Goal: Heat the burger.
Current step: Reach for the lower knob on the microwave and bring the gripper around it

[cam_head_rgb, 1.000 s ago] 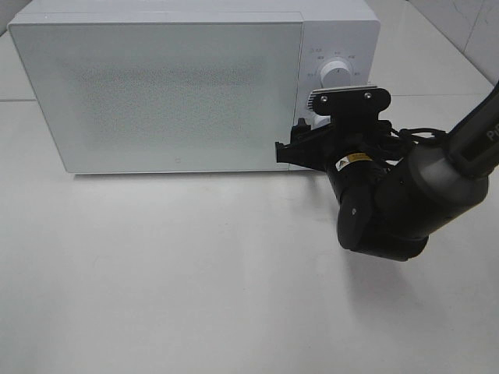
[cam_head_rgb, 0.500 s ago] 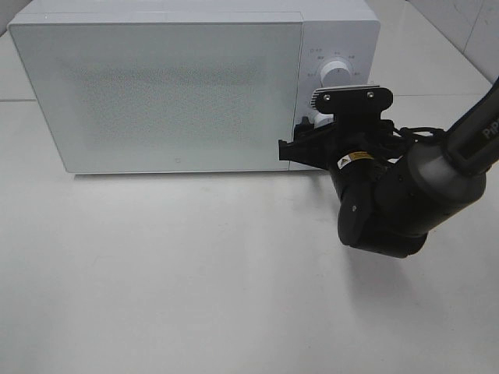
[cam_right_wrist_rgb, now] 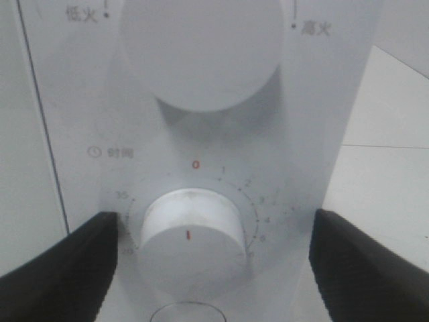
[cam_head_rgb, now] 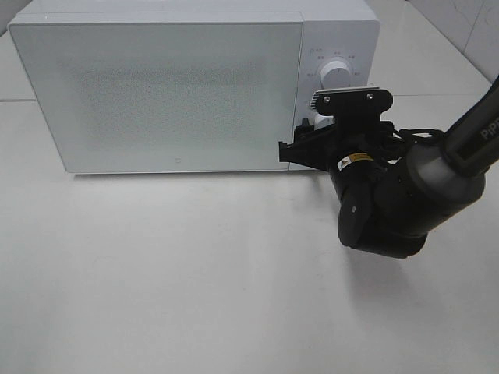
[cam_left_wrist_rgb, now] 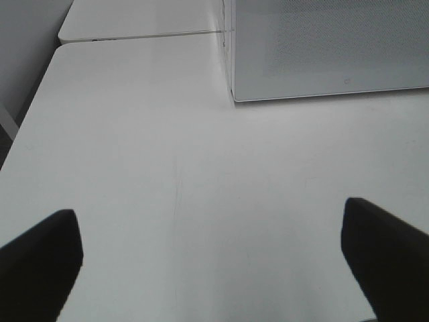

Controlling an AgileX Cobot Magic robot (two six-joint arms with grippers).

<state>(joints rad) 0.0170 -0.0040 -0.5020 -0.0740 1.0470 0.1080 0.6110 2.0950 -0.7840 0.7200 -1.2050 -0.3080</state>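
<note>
The burger is out of view. A white microwave [cam_head_rgb: 156, 86] stands at the back of the table with its door shut. My right gripper [cam_head_rgb: 320, 125] is up against its control panel. In the right wrist view its dark fingers [cam_right_wrist_rgb: 60, 268] stand wide on either side of the lower timer knob [cam_right_wrist_rgb: 191, 231], apart from it, so the right gripper [cam_right_wrist_rgb: 214, 265] is open. The knob's red mark points up. My left gripper [cam_left_wrist_rgb: 214, 268] is open over bare table, near the microwave's left front corner [cam_left_wrist_rgb: 234, 94], holding nothing.
The upper power knob [cam_head_rgb: 334, 73] sits above the timer knob on the panel. The white table [cam_head_rgb: 195, 280] stretches out in front of the microwave. The right arm's bulky black body [cam_head_rgb: 390, 202] hangs over the table's right side.
The right gripper has edged very slightly to the right at the control panel. Nothing else has moved.
</note>
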